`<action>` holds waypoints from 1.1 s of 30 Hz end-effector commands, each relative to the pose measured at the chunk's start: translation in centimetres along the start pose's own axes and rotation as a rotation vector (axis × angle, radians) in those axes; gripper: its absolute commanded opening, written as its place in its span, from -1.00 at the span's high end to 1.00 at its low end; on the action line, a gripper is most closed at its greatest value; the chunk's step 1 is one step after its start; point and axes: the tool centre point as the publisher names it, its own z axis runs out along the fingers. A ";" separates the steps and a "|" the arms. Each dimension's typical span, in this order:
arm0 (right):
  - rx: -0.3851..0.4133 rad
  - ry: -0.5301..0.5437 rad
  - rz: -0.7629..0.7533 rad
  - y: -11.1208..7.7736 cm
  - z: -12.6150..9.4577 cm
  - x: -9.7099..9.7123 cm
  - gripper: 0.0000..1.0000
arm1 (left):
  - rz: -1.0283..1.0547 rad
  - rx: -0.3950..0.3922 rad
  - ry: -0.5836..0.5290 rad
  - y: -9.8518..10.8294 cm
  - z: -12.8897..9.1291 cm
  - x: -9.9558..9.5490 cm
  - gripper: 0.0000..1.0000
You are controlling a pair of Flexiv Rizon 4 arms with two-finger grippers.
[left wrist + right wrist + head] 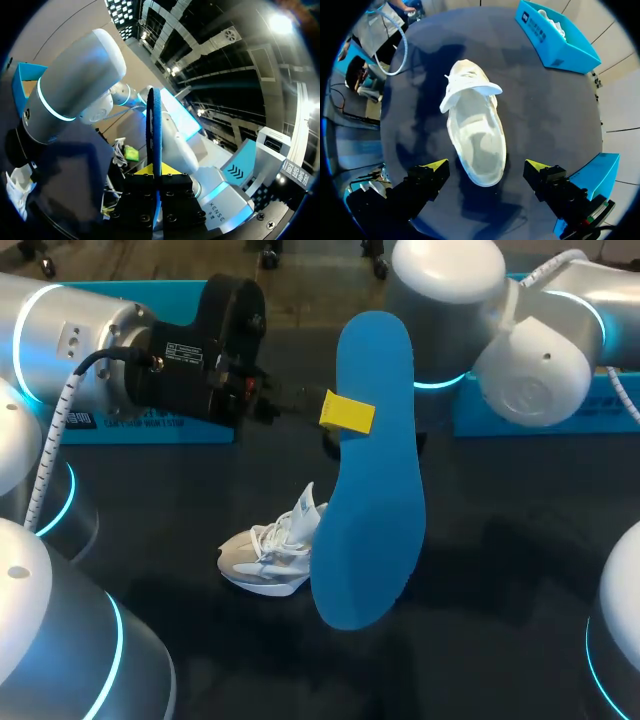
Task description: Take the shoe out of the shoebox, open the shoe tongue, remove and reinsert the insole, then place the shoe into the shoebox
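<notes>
You are gripping the blue insole (pixel 370 480) with your left gripper (pixel 349 412). Its yellow-tipped fingers are pressing the insole from both sides, toward its far end in the head view. In the left wrist view the insole (pixel 154 125) is showing edge-on, running straight out from the left gripper (pixel 156 172). It is hanging clear above the dark table (pixel 500 570). In the head view its near end is overlapping part of the white shoe (pixel 268 555). The shoe (pixel 475 135) is standing on its sole near the middle of the table, outside the box, with its tongue lifted and folded toward the toe. Your right gripper (pixel 485 167) is hovering over the heel end of the shoe, its fingers spread wide apart and touching nothing. The blue shoebox (pixel 570 60) is sitting at the table's edge, well apart from the shoe, with something white lying inside. A second blue box (pixel 602 170) is sitting just beside the right gripper.
</notes>
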 end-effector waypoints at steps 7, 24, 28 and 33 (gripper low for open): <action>-0.013 0.013 -0.032 1.6 3.2 -2.0 -1.00 | -0.001 0.001 0.000 0.1 0.1 0.0 1.00; -0.060 0.041 -0.101 2.2 9.4 -2.9 -1.00 | -0.001 0.001 0.000 0.1 0.1 0.0 1.00; -0.063 0.067 -0.110 2.5 10.1 -3.0 -1.00 | -0.001 0.001 0.000 0.1 0.1 0.0 1.00; -0.060 0.088 -0.122 3.0 10.3 -3.2 -0.61 | -0.001 0.001 0.000 0.1 0.1 0.0 1.00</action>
